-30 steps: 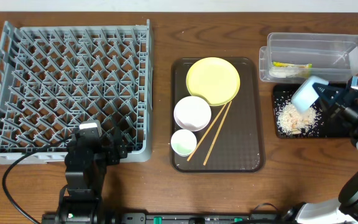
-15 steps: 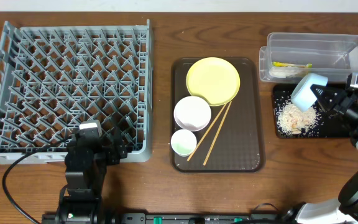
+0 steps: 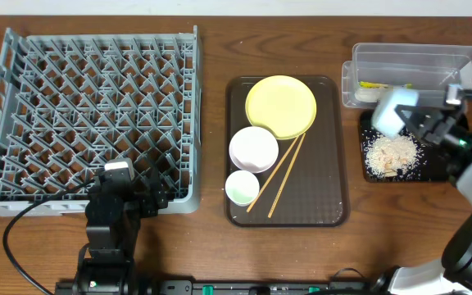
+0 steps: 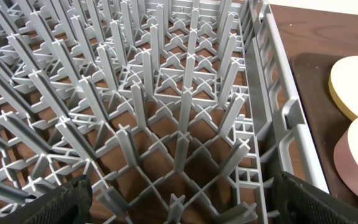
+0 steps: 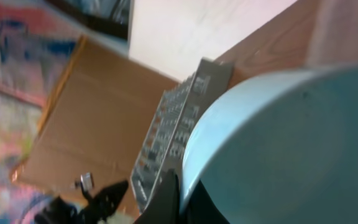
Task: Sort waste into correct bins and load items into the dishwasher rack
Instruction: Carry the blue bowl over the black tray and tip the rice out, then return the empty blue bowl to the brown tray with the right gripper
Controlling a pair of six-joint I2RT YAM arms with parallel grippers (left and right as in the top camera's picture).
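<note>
Light blue bowl [image 3: 392,111], cut off in wrist view, rim pinched in right jaws; left jaws wide apart.

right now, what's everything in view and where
rack: 1, grey, table's left
brown tray: 1, brown, centre
plate: 1, yellow, brown tray's far end
white bowl: 1, white, beside plate
cup: 1, white, brown tray's near end
chopsticks: 2, light wood, on brown tray
container: 1, clear, far right
wrapper: 1, yellow, inside container
black tray: 1, black, by container
rice: 1 heap, white, on black tray
blue bowl: 1, light blue, held above black tray's far edge
right gripper: 1, black, shut on blue bowl
left gripper: 1, black, open, over rack
</note>
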